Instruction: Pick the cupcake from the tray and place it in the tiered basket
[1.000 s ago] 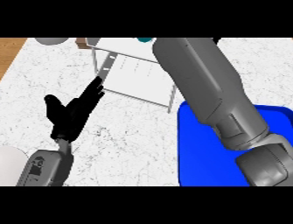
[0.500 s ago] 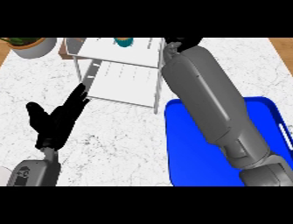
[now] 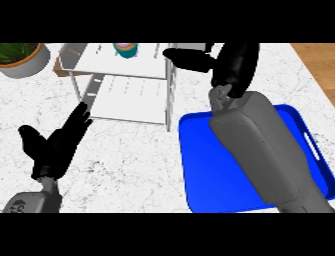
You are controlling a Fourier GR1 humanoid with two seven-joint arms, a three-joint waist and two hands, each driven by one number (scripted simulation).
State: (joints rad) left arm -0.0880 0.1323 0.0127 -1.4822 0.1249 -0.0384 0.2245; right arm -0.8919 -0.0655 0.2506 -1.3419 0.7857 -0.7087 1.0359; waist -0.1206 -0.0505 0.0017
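The cupcake (image 3: 126,49), teal-wrapped with a pinkish top, stands on the upper tier of the white wire tiered basket (image 3: 129,92) at the back of the counter. My right hand (image 3: 231,64) hovers to the right of the basket's top tier, fingers relaxed and stretched left, holding nothing and apart from the cupcake. The right forearm crosses the blue tray (image 3: 199,165), whose visible part holds nothing. My left hand (image 3: 53,145) rests open at the lower left, fingers pointing up toward the basket's lower tier.
A potted plant (image 3: 18,59) in a pale pot stands at the back left, beside the basket. The marble counter (image 3: 133,165) spreads between the left hand and the tray. Wooden floor shows past the counter's right edge.
More of the basket and the plant have come into sight. The right hand now shows to the right of the top tier, away from the cupcake. The left hand stays open.
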